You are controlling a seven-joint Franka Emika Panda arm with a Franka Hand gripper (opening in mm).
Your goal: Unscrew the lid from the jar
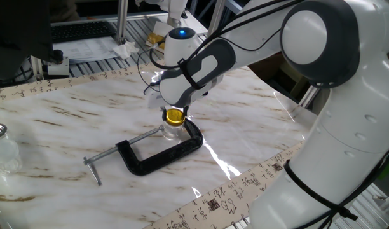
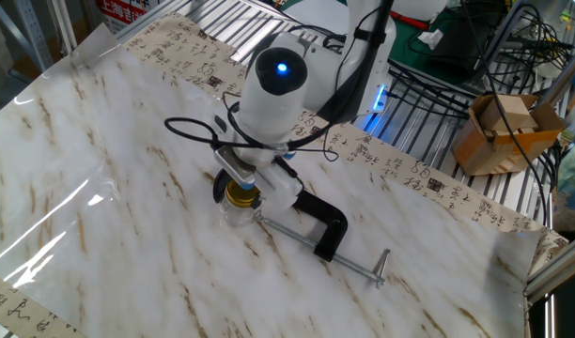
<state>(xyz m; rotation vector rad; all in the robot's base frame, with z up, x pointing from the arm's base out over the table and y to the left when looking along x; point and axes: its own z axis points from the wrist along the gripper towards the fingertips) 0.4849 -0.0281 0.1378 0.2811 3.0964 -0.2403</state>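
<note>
One small yellow lid [image 1: 175,116], round with a ribbed rim, sits on top of a tiny clear glass jar [image 1: 171,131] near the middle of the marble-patterned table [image 1: 67,121]. The jar stands between the jaws of a black C-clamp [image 1: 157,154] lying flat on the table, its silver screw rod [image 1: 121,149] pointing away from the jar. The gripper [image 2: 239,186] comes down from directly above, its fingers closed around the lid's rim; in the other fixed view the wrist hides much of the contact, so the grip looks firm but is only partly seen.
</note>
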